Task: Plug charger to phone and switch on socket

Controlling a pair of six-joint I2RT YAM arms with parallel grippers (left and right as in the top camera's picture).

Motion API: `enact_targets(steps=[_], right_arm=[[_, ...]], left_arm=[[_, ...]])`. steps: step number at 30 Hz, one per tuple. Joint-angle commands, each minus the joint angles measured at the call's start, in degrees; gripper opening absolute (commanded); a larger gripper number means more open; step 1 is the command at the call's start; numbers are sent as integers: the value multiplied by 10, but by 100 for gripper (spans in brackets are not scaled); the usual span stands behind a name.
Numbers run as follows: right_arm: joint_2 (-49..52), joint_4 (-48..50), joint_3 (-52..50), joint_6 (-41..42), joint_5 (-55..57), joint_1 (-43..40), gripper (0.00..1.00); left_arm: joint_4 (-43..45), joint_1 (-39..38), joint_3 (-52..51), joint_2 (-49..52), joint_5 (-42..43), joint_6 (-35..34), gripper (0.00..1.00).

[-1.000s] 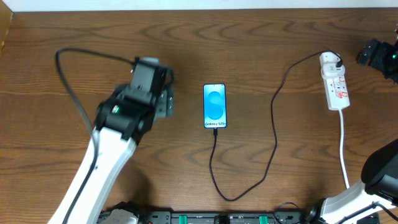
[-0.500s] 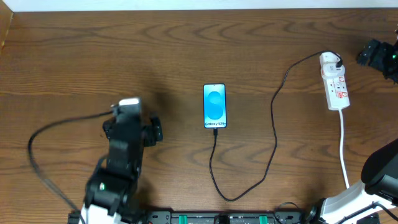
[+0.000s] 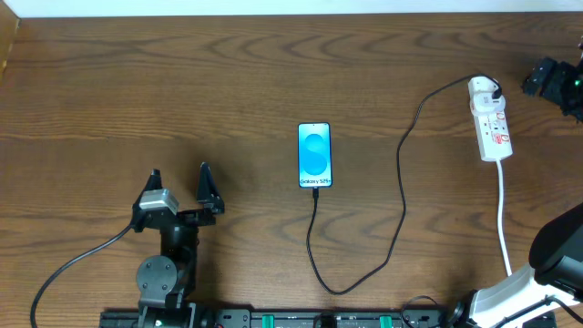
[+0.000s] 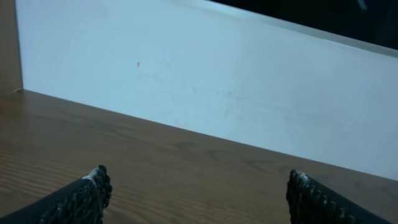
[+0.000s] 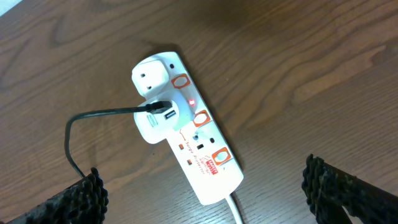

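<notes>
The phone [image 3: 314, 155] lies face up at mid-table, its blue screen lit. The charger [image 3: 399, 182], a thin black cable, meets the phone's bottom edge, loops toward the front and runs up to the socket [image 3: 490, 123] at the right. In the right wrist view its black plug [image 5: 155, 111] sits in a white adapter on the socket [image 5: 193, 146], and a small red light [image 5: 191, 101] glows. My right gripper [image 5: 204, 177] hangs open beside the socket's adapter end, also seen as the right gripper [image 3: 545, 80] at the right edge. My left gripper [image 3: 178, 178] stands open at the front left, empty.
The socket's white cord [image 3: 503, 214] runs toward the front right. The left arm's thick black cable [image 3: 77, 260] trails along the front left. A white wall [image 4: 205, 81] bounds the table's far edge. The right arm's base [image 3: 556, 264] fills the front right corner.
My left arm has drawn back from beside the phone to the front left of the table, still open. The right gripper, phone, cable and socket have not moved.
</notes>
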Motion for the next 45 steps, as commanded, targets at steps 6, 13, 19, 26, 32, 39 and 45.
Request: enact_targets(steps=[6, 13, 19, 26, 32, 39, 45], right_arm=[[4, 0, 3, 5, 2, 2, 99], [4, 0, 3, 5, 2, 2, 99], [4, 0, 3, 5, 2, 2, 99], [4, -1, 3, 5, 2, 2, 99], [4, 0, 3, 5, 2, 2, 99], [4, 0, 3, 5, 2, 2, 99], [4, 0, 3, 5, 2, 2, 99]], left_arm=[[-69, 23, -38, -65, 10, -5, 91], [-203, 45, -38, -100, 15, 1, 91], [-205, 61, -38, -100, 26, 27, 92], [-205, 61, -38, -100, 28, 49, 92], [-205, 61, -38, -100, 36, 46, 92], [-203, 61, -38, -100, 36, 47, 92], [-203, 61, -38, -99, 36, 47, 91]])
